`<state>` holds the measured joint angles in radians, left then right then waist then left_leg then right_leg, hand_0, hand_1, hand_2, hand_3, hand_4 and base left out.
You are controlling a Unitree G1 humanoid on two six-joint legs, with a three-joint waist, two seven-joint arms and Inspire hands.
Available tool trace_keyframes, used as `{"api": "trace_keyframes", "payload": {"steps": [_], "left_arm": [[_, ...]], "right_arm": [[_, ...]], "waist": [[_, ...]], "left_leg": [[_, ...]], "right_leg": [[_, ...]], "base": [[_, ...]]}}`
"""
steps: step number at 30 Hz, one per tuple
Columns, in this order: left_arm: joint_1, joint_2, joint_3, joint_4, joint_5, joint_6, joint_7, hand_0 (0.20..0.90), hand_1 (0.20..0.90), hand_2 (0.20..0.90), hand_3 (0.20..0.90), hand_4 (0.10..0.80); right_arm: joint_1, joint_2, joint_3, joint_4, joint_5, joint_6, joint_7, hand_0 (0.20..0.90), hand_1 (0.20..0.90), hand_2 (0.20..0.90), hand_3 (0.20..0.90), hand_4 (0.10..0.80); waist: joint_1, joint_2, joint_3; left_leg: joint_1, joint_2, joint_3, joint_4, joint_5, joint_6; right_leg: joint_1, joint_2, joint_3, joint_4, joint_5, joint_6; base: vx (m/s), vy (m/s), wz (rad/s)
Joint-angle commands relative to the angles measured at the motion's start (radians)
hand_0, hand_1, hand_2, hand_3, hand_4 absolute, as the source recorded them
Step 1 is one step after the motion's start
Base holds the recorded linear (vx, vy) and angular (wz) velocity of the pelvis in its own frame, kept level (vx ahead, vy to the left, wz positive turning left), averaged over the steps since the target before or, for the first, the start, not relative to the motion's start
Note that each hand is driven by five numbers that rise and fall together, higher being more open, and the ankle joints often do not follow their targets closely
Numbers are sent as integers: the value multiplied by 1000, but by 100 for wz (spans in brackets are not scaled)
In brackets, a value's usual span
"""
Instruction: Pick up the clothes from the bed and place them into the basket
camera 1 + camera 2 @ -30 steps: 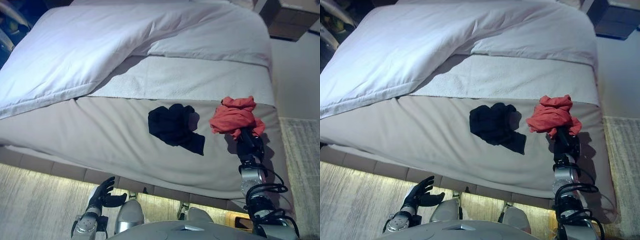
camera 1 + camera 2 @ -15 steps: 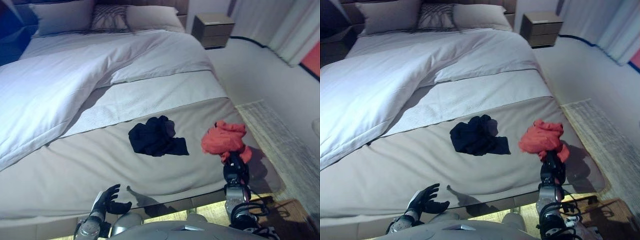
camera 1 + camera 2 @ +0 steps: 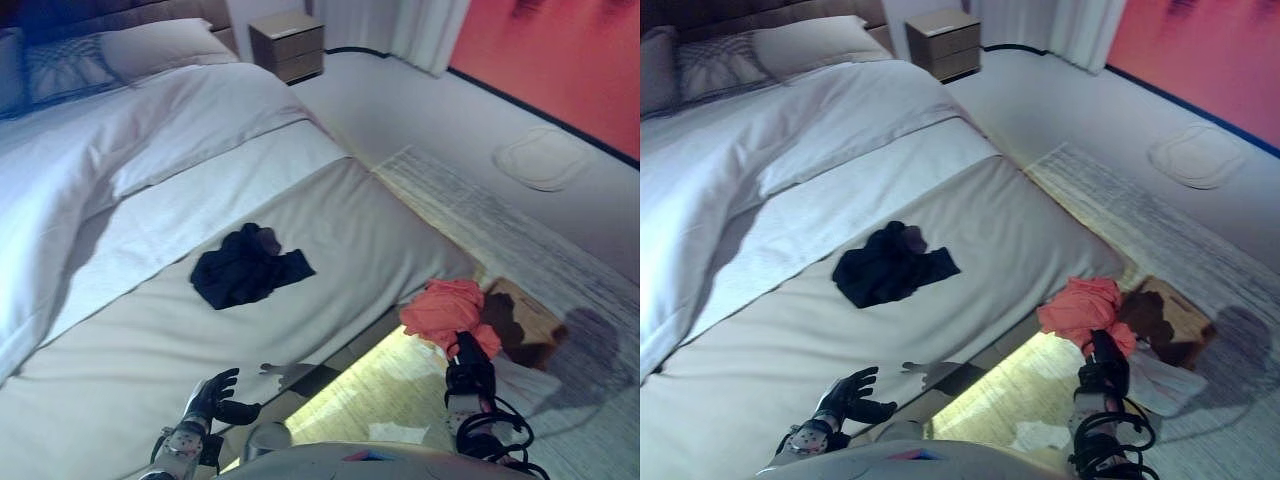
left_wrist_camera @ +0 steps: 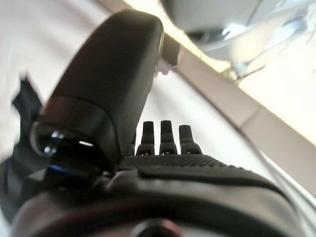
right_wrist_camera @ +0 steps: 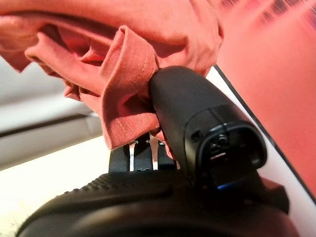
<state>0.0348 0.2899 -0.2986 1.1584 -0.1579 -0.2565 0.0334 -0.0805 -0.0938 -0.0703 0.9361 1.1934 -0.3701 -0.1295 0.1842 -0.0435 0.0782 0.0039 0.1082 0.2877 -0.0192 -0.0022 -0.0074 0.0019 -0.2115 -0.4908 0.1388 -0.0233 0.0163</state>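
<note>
A red garment (image 3: 445, 312) hangs bunched in my right hand (image 3: 468, 362), which is shut on it with the thumb (image 5: 197, 108) pressed into the cloth (image 5: 123, 49). Hand and garment are past the bed's foot corner, over the floor, just left of a brown basket (image 3: 528, 322). A black garment (image 3: 245, 268) lies crumpled on the grey bed cover (image 3: 380, 230), apart from both hands. My left hand (image 3: 210, 398) is low by the bed's near edge, open, its fingers (image 4: 163, 140) straight and holding nothing.
A white duvet (image 3: 100, 140) and pillows (image 3: 150, 50) cover the bed's far part. A nightstand (image 3: 288, 45) stands behind. A pale rug (image 3: 500, 220) runs along the bed's right side, with a round white pad (image 3: 545, 160) beyond it. Something white (image 3: 530, 385) lies on the floor beside the basket.
The camera has swung to the right. My right hand has carried the red garment off the bed's corner to above the floor beside the basket. The black garment and left hand stay put.
</note>
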Motion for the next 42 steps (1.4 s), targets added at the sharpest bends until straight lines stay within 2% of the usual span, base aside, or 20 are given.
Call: {"api": "trace_keyframes", "payload": {"steps": [1,2,6,10,11,14,15,16,18,20,23,26,28,29,30,31,32,33,36,42], "left_arm": [[-44,9,-1,-33,-5,-32,12,900,900,900,900,800],[-39,11,9,-34,-2,-35,19,900,900,900,900,800],[-36,15,32,-41,-7,-40,21,900,900,900,900,800],[-36,6,35,-32,-2,-62,16,900,900,900,900,800],[-34,0,37,-29,-2,-66,27,900,900,900,900,800],[-27,-6,53,-13,4,-78,24,900,900,900,900,800],[-15,-13,66,-3,12,-88,16,900,900,900,900,800],[-2,-22,81,6,14,-98,7,900,900,900,900,800],[5,-26,85,6,19,-99,3,900,900,900,900,800],[16,-22,96,13,48,-105,-23,900,900,900,900,800],[11,-24,84,25,47,-98,-11,900,900,900,900,800],[12,-11,73,6,48,-86,-12,900,900,900,900,800],[2,9,76,-8,50,-76,-16,900,900,900,900,800],[-1,18,78,-20,49,-70,-11,900,900,900,900,800],[-5,20,75,-22,47,-72,-8,900,900,900,900,800],[-12,32,61,-29,28,-75,-7,900,900,900,900,800],[-17,36,63,-40,21,-67,-7,900,900,900,900,800],[-23,33,58,-45,1,-59,3,900,900,900,900,800],[-23,17,39,-29,14,-72,-12,900,900,900,900,800],[26,-2,31,-10,63,-94,-7,900,900,900,900,800]], "right_arm": [[-39,-34,-25,-104,-77,-32,3,300,300,300,200,100],[-40,-31,-15,-102,-85,-21,6,300,300,300,200,100],[-31,-41,11,-85,-129,31,-14,300,300,300,200,100],[-22,-70,20,-33,-167,51,5,300,300,300,200,100],[-26,-81,25,-14,-177,50,11,300,300,300,200,100],[-33,-97,35,12,-187,45,12,300,300,300,200,100],[-42,-108,41,20,-198,44,-2,300,300,300,200,100],[-51,-115,48,25,-217,45,-16,300,300,300,200,100],[-53,-118,53,25,-218,43,-23,300,300,300,200,100],[-70,-131,77,40,-234,21,-51,300,300,300,200,100],[-91,-137,75,56,-249,26,-70,300,300,300,200,100],[-91,-147,68,73,-275,27,-52,300,300,300,200,100],[-97,-145,72,73,-273,29,-41,300,300,300,200,100],[-106,-141,79,70,-268,29,-43,300,300,300,200,100],[-111,-140,84,69,-264,26,-42,300,300,300,200,100],[-114,-137,86,56,-263,28,-40,300,300,300,200,100],[-117,-139,95,52,-258,28,-44,300,300,300,200,100],[-126,-141,103,57,-251,23,-49,300,300,300,200,100],[-147,-166,78,88,-243,27,-28,300,300,300,200,100],[-179,-215,36,100,-234,43,-49,300,300,300,200,100]], "waist": [[28,16,-13],[31,7,-15],[16,-8,-4],[5,-14,7],[4,-14,15],[7,-13,27],[23,-8,37],[39,8,40],[44,18,40],[78,43,44],[83,50,29],[81,59,12],[74,65,10],[57,70,21],[52,68,23],[48,80,35],[45,78,42],[42,78,46],[52,77,38],[87,80,21]], "left_leg": [[-29,-68,59,-48,-6,30],[-45,-51,78,-42,10,13],[-81,-11,106,-35,49,-16],[-95,20,84,-17,64,-41],[-100,36,67,5,62,-52],[-112,51,27,67,46,-67],[-119,25,-41,102,25,-69],[-121,-3,-66,83,46,-56],[-119,-15,-73,65,56,-58],[-159,-34,-127,69,77,-71],[-136,-49,-130,45,76,-64],[-100,-74,-134,16,67,-43],[-66,-95,-148,-10,60,-18],[-26,-101,-157,-26,47,-10],[-7,-97,-161,-35,32,-19],[-16,-77,-151,-26,43,-17],[-22,-77,-148,-20,42,-16],[-27,-79,-156,-22,47,-17],[-33,-81,-170,-39,64,-26],[-34,-80,-195,-47,72,-53]], "right_leg": [[199,-38,-65,-25,-4,142],[213,-1,-58,-96,-18,132],[209,51,-31,-170,-16,121],[191,77,-22,-182,-19,97],[181,84,-21,-182,-22,84],[175,89,-17,-182,-23,66],[172,84,-1,-177,-18,62],[159,78,-5,-164,-5,61],[163,79,5,-162,-5,64],[182,81,26,-162,-21,60],[193,67,15,-159,-24,68],[188,48,18,-98,-48,84],[119,18,21,42,-27,107],[52,-7,29,79,26,117],[35,-13,30,52,18,126],[27,-4,13,67,-4,99],[16,-1,23,59,-5,92],[19,20,38,25,-6,87],[46,41,31,-43,5,84],[111,44,-1,-140,25,84]], "base": [[-182,-312,-120],[-167,-346,-123],[-139,-292,-104],[-67,-249,-22],[-28,-192,-13],[6,-132,-1],[0,0,0],[10,53,-3],[19,59,-23],[100,98,-42],[95,135,-48],[97,150,-9],[85,67,-2],[118,-49,3],[28,-87,10],[-4,-108,16],[-61,-127,20],[2,-115,17],[42,-96,16],[108,-19,10]]}}
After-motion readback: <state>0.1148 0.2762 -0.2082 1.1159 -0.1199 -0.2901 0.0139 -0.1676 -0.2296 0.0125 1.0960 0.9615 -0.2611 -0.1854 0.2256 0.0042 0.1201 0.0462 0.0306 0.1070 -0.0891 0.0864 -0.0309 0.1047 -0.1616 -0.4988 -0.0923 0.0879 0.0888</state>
